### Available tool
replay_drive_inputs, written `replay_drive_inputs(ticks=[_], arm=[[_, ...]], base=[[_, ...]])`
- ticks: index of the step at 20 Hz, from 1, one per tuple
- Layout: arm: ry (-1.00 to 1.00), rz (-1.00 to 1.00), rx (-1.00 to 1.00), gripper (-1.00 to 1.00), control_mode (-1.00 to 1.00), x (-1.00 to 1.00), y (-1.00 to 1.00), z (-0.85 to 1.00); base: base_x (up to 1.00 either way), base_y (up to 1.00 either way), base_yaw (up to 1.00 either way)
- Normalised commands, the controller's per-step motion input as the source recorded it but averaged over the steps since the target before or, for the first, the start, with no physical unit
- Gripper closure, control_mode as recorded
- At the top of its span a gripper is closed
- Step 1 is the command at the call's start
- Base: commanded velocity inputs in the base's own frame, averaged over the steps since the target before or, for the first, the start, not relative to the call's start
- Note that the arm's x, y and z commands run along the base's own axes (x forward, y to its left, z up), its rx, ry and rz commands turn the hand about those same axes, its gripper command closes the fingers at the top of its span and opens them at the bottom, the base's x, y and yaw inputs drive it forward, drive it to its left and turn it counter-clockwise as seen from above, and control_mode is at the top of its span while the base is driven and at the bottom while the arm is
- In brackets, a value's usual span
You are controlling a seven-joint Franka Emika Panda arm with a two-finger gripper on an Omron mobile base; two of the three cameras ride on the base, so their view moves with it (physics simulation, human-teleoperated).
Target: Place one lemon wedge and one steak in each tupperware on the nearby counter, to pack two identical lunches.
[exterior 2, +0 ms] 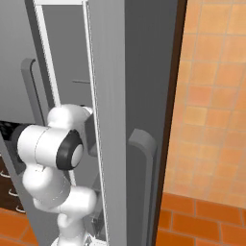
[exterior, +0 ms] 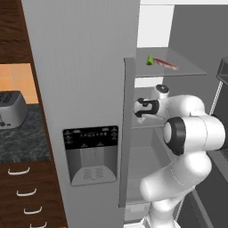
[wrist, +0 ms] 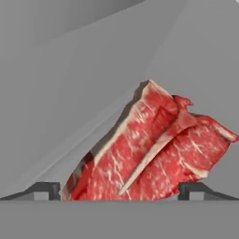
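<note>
A raw red steak [wrist: 154, 154] with white fat and a bone fills the hand view, lying on a grey fridge shelf. My gripper [wrist: 119, 190] is open, one fingertip on each side of the steak's near end. In the left base view my hand [exterior: 147, 108] reaches into the open fridge at the middle shelf, its fingers hidden behind the door edge. On the glass shelf above lie a lemon wedge [exterior: 150, 60] and a second steak [exterior: 165, 64]. The counter [exterior: 22, 138] runs to the left of the fridge. The tupperware is out of view.
The grey fridge door [exterior: 84, 89] with its dispenser panel [exterior: 91, 153] stands close on the left of my arm. A silver toaster [exterior: 11, 109] sits on the counter above dark drawers [exterior: 24, 196]. Orange tiled wall [exterior 2: 211, 96] lies to the right.
</note>
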Motion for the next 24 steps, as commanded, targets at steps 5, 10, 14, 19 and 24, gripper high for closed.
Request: replay_drive_inputs(ticks=[5,10,14,19,24], arm=[[0.00,0.16,-0.05,-1.00,-1.00,0.23,0.00,-0.43],[0.00,0.12,-0.21,1.00,-1.00,0.03,0.09,-0.76],[0.00,0.08,-0.13,1.00,-1.00,-0.23,0.01,-0.53],[-0.14,0.05,-0.02,1.00,-1.00,-0.98,0.00,-0.03],[-0.15,0.01,-0.01,1.00,-1.00,-1.00,-0.02,0.08]], base=[[0.00,0.00,0.00],[0.00,0.00,0.00],[0.00,0.00,0.00],[0.00,0.00,0.00],[0.00,0.00,0.00]])
